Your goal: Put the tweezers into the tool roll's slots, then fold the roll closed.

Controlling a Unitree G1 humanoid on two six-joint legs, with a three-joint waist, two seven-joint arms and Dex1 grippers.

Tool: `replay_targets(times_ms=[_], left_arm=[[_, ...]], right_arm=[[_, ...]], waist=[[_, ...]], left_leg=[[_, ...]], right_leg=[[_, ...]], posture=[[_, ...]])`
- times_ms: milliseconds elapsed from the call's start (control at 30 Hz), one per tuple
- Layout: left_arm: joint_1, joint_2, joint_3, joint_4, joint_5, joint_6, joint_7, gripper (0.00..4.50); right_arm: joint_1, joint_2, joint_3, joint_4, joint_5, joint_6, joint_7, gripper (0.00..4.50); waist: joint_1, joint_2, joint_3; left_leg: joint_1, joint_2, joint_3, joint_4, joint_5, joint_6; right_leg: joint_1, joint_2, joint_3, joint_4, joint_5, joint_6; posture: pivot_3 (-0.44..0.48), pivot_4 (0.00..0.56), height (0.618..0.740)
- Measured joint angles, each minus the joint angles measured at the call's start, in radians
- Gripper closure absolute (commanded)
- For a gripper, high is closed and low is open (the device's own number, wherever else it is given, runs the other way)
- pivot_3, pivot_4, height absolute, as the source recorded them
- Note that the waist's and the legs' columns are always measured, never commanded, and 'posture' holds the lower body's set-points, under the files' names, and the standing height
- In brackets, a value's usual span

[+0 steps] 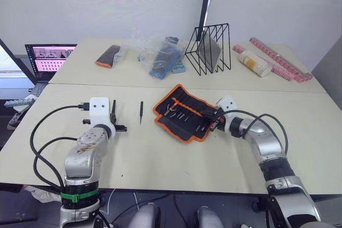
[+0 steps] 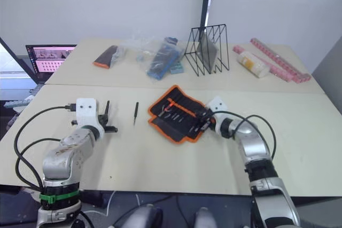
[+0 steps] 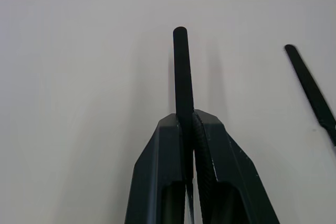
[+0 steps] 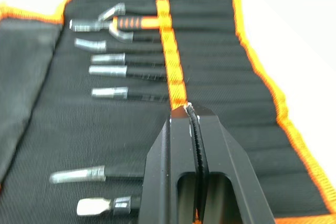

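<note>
The tool roll [image 1: 181,111] lies unrolled at the table's middle, black with orange binding. Several black tweezers with metal tips [image 4: 107,71] sit in its slots, beside an orange-handled tool [image 4: 137,22]. My right gripper [image 4: 188,109] is shut and rests on the roll's inner fabric near its right edge, by the orange strip; I see nothing between its fingers. My left gripper [image 3: 188,116] is shut on one slim black tweezers [image 3: 181,66], which sticks out past the fingertips, left of the roll. Another tweezers [image 1: 141,112] lies loose on the table between my left gripper [image 1: 114,118] and the roll.
On the far table stand a black wire rack [image 1: 209,49], a clear plastic bag of blue items [image 1: 160,54], a small black-and-orange pouch [image 1: 108,55], a pale cylinder [image 1: 255,62] and pink strips [image 1: 280,60]. A laptop [image 1: 51,57] sits at the far left.
</note>
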Motion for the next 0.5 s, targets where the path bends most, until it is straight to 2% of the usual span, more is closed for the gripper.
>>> replay_targets(times_ms=[167,333,500], left_arm=[[-0.043,0.048,-0.070,-0.021,-0.053,0.046,-0.107,4.49],[-0.172,0.046,-0.103,-0.015,-0.120,0.173,-0.161,4.49],[-0.240,0.033,-0.155,0.005,-0.183,0.274,-0.217,4.49]], right_arm=[[0.001,-0.029,-0.013,-0.003,0.008,0.001,0.007,4.50],[0.020,-0.025,-0.011,-0.003,0.007,0.009,0.007,4.50],[0.043,-0.004,0.000,0.004,0.005,0.009,0.002,4.50]], waist=[[-0.003,0.000,0.000],[-0.004,0.000,0.000],[-0.012,0.000,0.000]], left_leg=[[0.000,0.000,0.000,0.000,0.000,0.000],[0.000,0.000,0.000,0.000,0.000,0.000],[0.000,0.000,0.000,-0.001,0.000,0.000]], right_leg=[[0.000,0.000,0.000,0.000,0.000,0.000],[0.000,0.000,0.000,0.000,0.000,0.000],[0.000,0.000,0.000,0.000,0.000,0.000]], posture=[[0.000,0.150,0.687],[0.000,0.150,0.687],[0.000,0.150,0.687]])
